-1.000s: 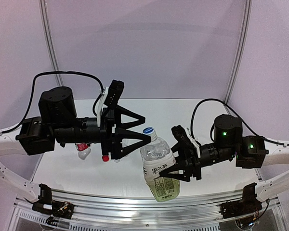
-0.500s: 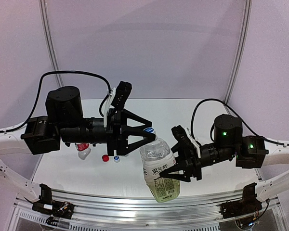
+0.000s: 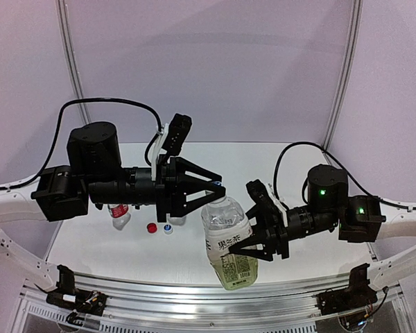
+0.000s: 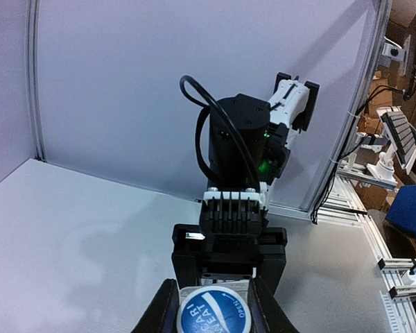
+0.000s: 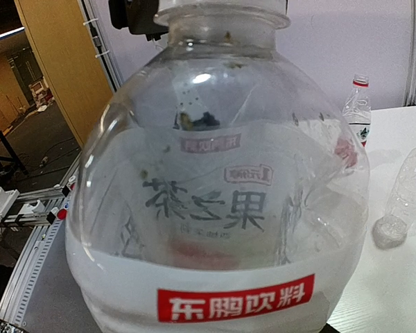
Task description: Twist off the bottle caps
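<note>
Two of the three caps look to be off already: the red cap and a loose white-and-blue cap lie just beside each other on the tabletop, in its left half and nearer the near edge than the far one. The small red-labelled bottle stands apart from them towards the left edge, and the slim ribbed bottle just behind them; the small one seems open at the neck, while the slim one's mouth is cut off from view. What remains is the large bottle, gripped round its body by the right hand and held tilted above the middle of the near edge. Its own cap, the last cap, is still on, with the left hand closed narrow round its sides. The likely step now is twisting this one loose, then setting it down.
</note>
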{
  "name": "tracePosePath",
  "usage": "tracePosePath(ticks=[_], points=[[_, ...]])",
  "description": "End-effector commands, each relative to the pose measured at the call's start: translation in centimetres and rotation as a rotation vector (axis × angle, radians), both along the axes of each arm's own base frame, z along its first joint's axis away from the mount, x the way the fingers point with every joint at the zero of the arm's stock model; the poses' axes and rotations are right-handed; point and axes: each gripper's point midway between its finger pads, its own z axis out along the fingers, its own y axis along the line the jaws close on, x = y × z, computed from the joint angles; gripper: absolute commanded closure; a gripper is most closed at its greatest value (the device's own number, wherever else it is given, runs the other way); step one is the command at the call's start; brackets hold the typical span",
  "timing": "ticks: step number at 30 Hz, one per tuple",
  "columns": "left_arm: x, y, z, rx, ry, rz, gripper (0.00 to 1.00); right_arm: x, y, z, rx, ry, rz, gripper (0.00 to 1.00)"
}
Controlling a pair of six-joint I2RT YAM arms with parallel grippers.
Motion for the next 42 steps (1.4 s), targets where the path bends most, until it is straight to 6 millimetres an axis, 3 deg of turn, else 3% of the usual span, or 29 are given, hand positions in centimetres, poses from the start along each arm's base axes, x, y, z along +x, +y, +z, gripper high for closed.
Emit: tracePosePath(ticks=[1, 5, 10, 13, 17, 24, 26, 27, 30, 36, 42], points=[[1.5, -0.3, 0.4, -0.004, 0.025, 0.071, 0.76, 0.9, -0.1, 0.8, 0.020, -0.029, -0.053, 0.84], [4.5, 0.2, 0.1, 0.003, 0.108, 0.286, 0.75, 4.7, -0.6, 0.6, -0.005, -0.067, -0.276, 0.84], [8.5, 0.2, -1.6, 0.043, 0.174, 0.652, 0.80, 10.7, -3.0, -1.6, -0.135, -0.131, -0.641, 0.85], [9.6, -1.1, -2.8, 0.082, 0.188, 0.738, 0.76, 11.6, -3.6, -2.0, -0.163, -0.144, -0.701, 0.86], [9.6, -1.9, -3.0, 0.060, 0.209, 0.743, 0.65, 11.5, -3.9, -1.6, -0.147, -0.146, -0.702, 0.86], [7.4, -2.0, -1.0, 0.008, 0.190, 0.619, 0.39, 10.9, -3.6, -1.4, -0.132, -0.138, -0.665, 0.86], [6.3, -1.3, 0.2, -0.033, 0.175, 0.559, 0.31, 10.6, -3.4, -1.3, -0.127, -0.134, -0.646, 0.86], [5.7, -1.2, -0.3, -0.025, 0.159, 0.519, 0.25, 10.3, -3.3, -1.2, -0.121, -0.128, -0.624, 0.86], [4.2, 0.5, 0.7, -0.049, 0.103, 0.436, 0.15, 8.8, -2.6, -0.7, -0.084, -0.111, -0.536, 0.86], [1.8, 3.2, 1.8, -0.046, 0.018, 0.256, 0.11, 4.2, -1.1, 0.7, 0.000, -0.068, -0.262, 0.85], [0.5, 3.6, 2.6, -0.066, -0.014, 0.117, 0.12, 1.1, -0.4, 1.2, 0.035, -0.036, -0.075, 0.85]])
